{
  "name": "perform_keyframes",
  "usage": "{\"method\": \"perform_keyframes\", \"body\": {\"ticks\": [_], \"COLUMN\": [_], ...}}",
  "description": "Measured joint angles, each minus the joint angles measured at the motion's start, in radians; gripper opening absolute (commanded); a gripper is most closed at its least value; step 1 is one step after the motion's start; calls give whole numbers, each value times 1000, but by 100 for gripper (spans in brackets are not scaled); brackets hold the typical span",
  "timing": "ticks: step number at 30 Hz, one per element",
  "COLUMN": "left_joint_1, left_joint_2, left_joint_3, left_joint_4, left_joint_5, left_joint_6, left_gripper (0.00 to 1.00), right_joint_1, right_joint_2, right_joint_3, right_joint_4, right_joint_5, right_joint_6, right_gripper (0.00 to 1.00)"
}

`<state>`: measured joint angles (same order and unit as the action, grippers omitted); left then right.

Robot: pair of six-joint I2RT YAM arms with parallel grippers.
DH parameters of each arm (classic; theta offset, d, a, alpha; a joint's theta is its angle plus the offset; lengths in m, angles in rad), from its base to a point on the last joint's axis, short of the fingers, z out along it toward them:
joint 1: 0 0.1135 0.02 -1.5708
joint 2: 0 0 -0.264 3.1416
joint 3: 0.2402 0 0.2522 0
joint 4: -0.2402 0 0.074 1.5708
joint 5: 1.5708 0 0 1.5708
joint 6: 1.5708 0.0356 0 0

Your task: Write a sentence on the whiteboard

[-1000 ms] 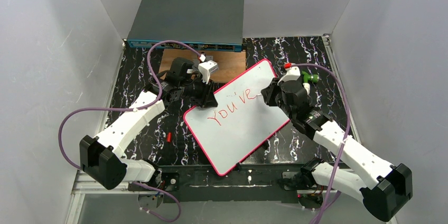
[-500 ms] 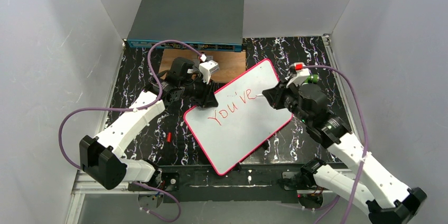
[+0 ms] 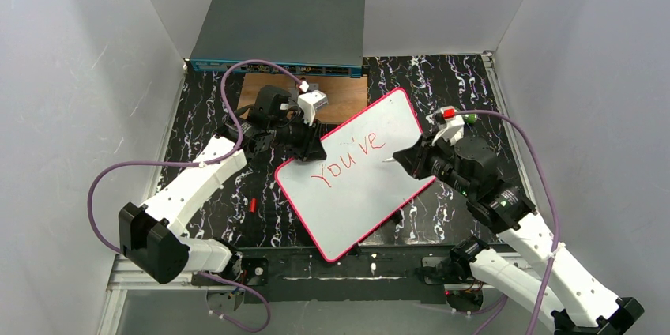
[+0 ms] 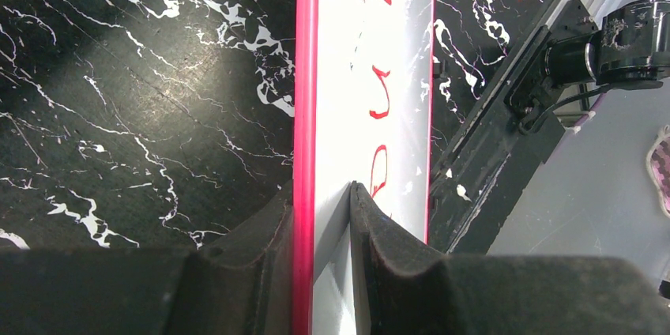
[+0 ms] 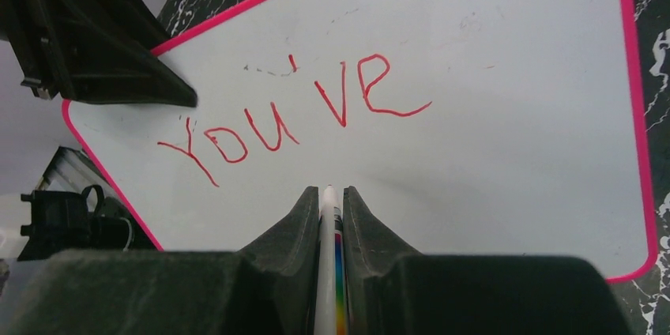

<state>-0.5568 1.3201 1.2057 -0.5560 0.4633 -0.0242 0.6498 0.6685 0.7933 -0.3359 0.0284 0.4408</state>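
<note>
The whiteboard [image 3: 359, 189], white with a pink-red rim, lies tilted on the black marbled table and bears "You've" in red. My left gripper [image 3: 306, 148] is shut on its far-left edge; the left wrist view shows the fingers [image 4: 379, 232] clamping the rim of the whiteboard [image 4: 348, 74]. My right gripper [image 3: 409, 156] is shut on a white marker [image 3: 392, 159], tip lifted over the board below and right of the writing. In the right wrist view the marker [image 5: 329, 224] sits between the jaws above the whiteboard [image 5: 490, 114].
A grey network switch box [image 3: 279, 31] stands at the back. A brown wooden board [image 3: 341, 96] lies in front of it, partly under the whiteboard. A small red cap [image 3: 252, 205] lies on the table at the left. White walls close in the sides.
My right arm has drawn back toward the near right, moving the marker from beside the "e" down to lower on the board. The left gripper and the whiteboard have not moved.
</note>
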Motion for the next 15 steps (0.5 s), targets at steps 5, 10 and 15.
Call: {"method": "perform_keyframes", "body": {"ticks": [5,10,15], "left_joint_1": [-2,-2,-2], "left_joint_2": [0,-3,-5], "left_joint_3": [-1,-6,-7], "left_joint_4": [3,9,10], "left_joint_5": [0,0,0], "left_joint_6": [-4,-13,-17], "left_gripper": [0,0,0], "right_joint_1": [24,96,216], "right_joint_2": [1,4,21], "right_joint_3": [-27,-52,-67], "right_joint_4": [-5,2,16], "right_joint_5": [-57,-61,-2], "right_joint_6": [0,0,4], "right_gripper": [1,1,1]}}
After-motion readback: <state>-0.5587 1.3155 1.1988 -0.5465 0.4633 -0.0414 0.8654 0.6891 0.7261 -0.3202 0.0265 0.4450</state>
